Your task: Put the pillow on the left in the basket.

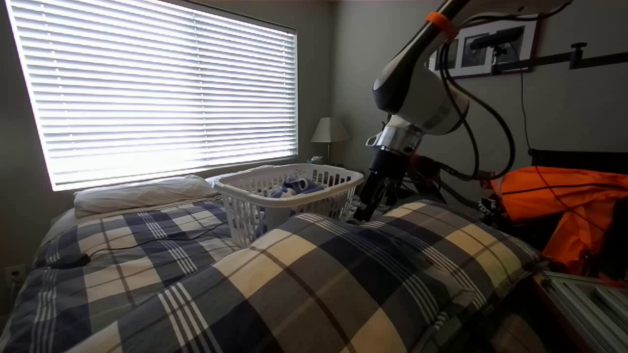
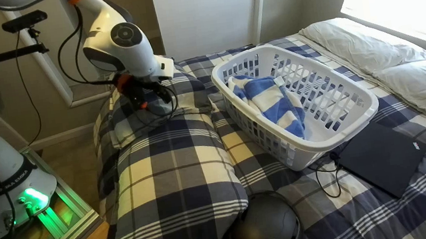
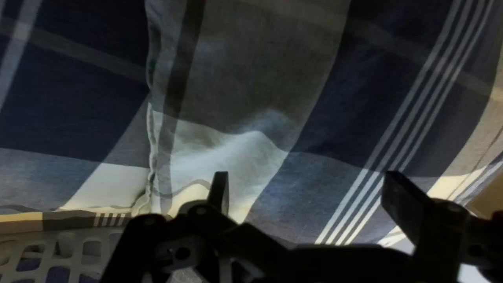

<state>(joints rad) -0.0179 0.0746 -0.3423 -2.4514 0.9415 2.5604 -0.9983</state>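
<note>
The pillow (image 2: pixel 193 91), plump and navy, cream and tan plaid, lies at the far end in an exterior view. It lies nearest in an exterior view (image 1: pixel 274 274) and fills the middle of the wrist view (image 3: pixel 298 212). The matching twin (image 2: pixel 176 182) lies against it and shows at the left of the wrist view (image 3: pixel 70 102). My gripper (image 3: pixel 305 177) is open and empty, pointing down over the pillow, also seen in an exterior view (image 2: pixel 155 101). In an exterior view the pillow hides its tips; contact is unclear. The white latticed basket (image 2: pixel 323 145) stands on the bed beside the pillows.
A blue and white towel (image 2: pixel 271 95) lies in the basket. A black helmet (image 2: pixel 270 227) is by the twin pillow, and a black laptop (image 2: pixel 385 158) with a cord is by the basket. White pillows (image 2: pixel 363 40) line the window side. Orange cloth (image 1: pixel 554 191) hangs near the arm.
</note>
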